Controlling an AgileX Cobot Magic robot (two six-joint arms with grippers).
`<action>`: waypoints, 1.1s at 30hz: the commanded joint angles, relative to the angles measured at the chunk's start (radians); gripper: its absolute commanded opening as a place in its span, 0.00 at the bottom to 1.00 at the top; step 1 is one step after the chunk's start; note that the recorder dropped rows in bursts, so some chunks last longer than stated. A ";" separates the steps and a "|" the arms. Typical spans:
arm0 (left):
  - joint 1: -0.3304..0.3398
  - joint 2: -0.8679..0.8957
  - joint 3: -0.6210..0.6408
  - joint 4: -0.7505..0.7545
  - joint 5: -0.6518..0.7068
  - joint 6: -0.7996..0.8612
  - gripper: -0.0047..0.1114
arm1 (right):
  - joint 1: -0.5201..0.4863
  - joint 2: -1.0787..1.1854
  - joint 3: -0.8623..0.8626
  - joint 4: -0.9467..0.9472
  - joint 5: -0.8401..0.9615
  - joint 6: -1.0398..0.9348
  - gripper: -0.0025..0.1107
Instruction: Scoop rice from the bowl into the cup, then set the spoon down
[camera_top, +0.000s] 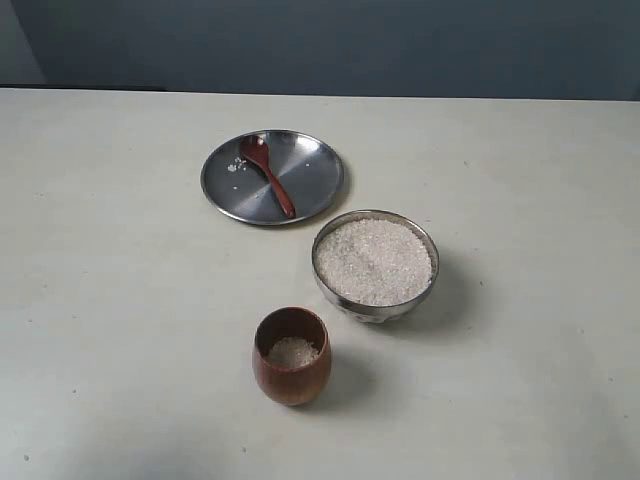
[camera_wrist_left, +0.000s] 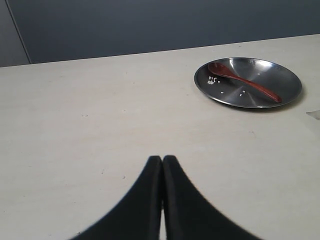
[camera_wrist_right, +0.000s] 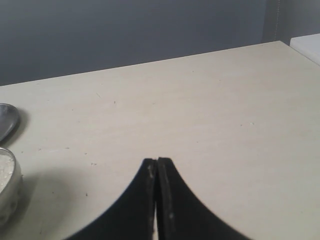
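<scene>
The steel bowl (camera_top: 375, 306) stands right of centre, heaped with white rice (camera_top: 374, 261); its rim (camera_wrist_right: 11, 187) shows at the edge of the right wrist view. In front of it the reddish-brown wooden cup (camera_top: 291, 372) holds a little rice (camera_top: 292, 351). The dark wooden spoon (camera_top: 267, 172) lies on the flat steel plate (camera_top: 310, 165) at the back, also seen as spoon (camera_wrist_left: 243, 81) on plate (camera_wrist_left: 285, 80) with a few loose grains. My left gripper (camera_wrist_left: 162, 159) and right gripper (camera_wrist_right: 157, 160) are both shut on nothing, over bare table, outside the exterior view.
The pale table (camera_top: 120, 300) runs to a dark wall at the back. A white object (camera_wrist_right: 307, 46) sits at the table's far corner in the right wrist view. The plate's edge (camera_wrist_right: 7, 122) shows beyond the bowl there.
</scene>
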 joint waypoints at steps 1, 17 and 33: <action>0.002 -0.004 0.004 0.000 -0.010 -0.001 0.04 | -0.005 -0.005 0.002 0.003 -0.005 -0.002 0.03; 0.002 -0.004 0.004 0.000 -0.010 -0.001 0.04 | -0.005 -0.005 0.002 0.003 -0.177 -0.004 0.03; 0.002 -0.004 0.004 0.000 -0.010 -0.001 0.04 | -0.005 -0.005 0.002 0.035 -0.182 -0.018 0.03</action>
